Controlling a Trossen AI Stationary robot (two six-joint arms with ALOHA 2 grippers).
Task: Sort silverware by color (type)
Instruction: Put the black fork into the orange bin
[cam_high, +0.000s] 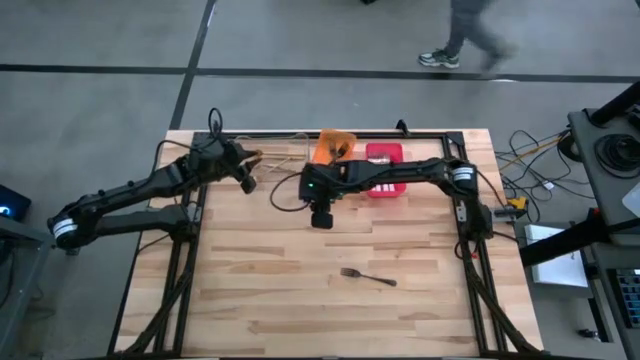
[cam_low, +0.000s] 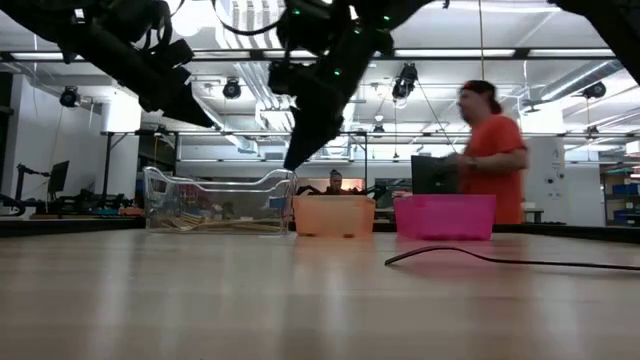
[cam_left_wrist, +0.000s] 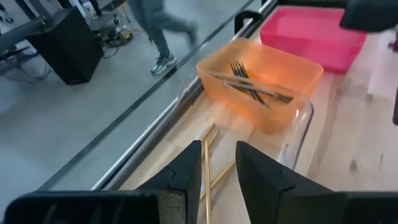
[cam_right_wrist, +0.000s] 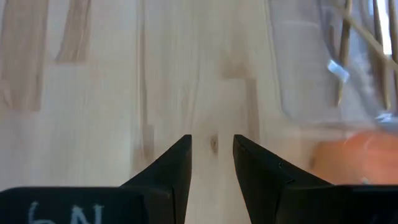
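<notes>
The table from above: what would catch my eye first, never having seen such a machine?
Probably the two dark arms meeting at the table's far edge, where a clear bin, an orange bin and a pink bin stand in a row. The left claw hangs empty above the thin gold utensils in the clear bin. One black fork lies alone on the bare wood nearer the front.
</notes>
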